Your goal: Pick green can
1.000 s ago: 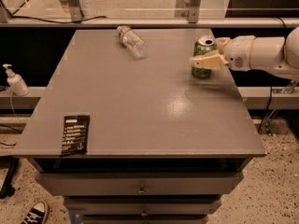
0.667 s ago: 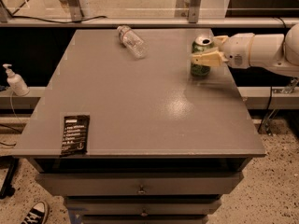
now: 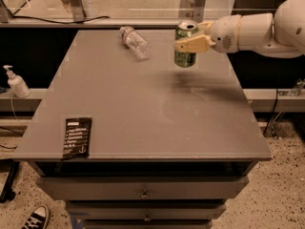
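Pincer (image 3: 187,44) around green can (image 3: 185,57), above table (image 3: 143,123)

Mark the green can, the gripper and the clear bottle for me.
green can (image 3: 184,57), camera view, lower body below the finger.
gripper (image 3: 187,39), camera view, between fingertips gripping the can.
clear bottle (image 3: 136,43), camera view, mid-body.

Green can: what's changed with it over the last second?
The gripper, shut on the small green aluminium can, has lifted it off the grey table and carried it leftward in view. The clear plastic bottle and flat black packet stayed put.
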Action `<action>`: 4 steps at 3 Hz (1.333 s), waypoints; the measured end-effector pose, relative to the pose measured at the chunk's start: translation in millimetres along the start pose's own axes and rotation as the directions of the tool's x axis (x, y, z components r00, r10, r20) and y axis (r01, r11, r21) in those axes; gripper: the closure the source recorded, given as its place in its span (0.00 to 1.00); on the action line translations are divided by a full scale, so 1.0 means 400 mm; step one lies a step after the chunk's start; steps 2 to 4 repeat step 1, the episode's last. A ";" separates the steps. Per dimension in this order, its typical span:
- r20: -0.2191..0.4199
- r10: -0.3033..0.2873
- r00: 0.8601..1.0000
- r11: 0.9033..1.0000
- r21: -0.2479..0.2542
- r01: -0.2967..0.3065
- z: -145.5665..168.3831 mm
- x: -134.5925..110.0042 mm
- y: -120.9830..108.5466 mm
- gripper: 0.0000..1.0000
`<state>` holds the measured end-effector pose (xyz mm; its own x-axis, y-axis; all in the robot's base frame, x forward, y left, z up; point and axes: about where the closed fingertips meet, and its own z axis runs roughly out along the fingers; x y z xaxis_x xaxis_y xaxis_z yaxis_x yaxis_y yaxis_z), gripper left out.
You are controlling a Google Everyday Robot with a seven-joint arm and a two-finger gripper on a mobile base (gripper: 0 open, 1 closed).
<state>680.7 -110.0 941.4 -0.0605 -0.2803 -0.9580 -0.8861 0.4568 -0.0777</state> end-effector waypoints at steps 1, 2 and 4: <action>-0.001 0.020 1.000 1.000 -0.007 -0.020 0.010 0.001 0.005 1.00; -0.001 0.020 1.000 1.000 -0.007 -0.020 0.010 0.001 0.005 1.00; -0.001 0.020 1.000 1.000 -0.007 -0.020 0.010 0.001 0.005 1.00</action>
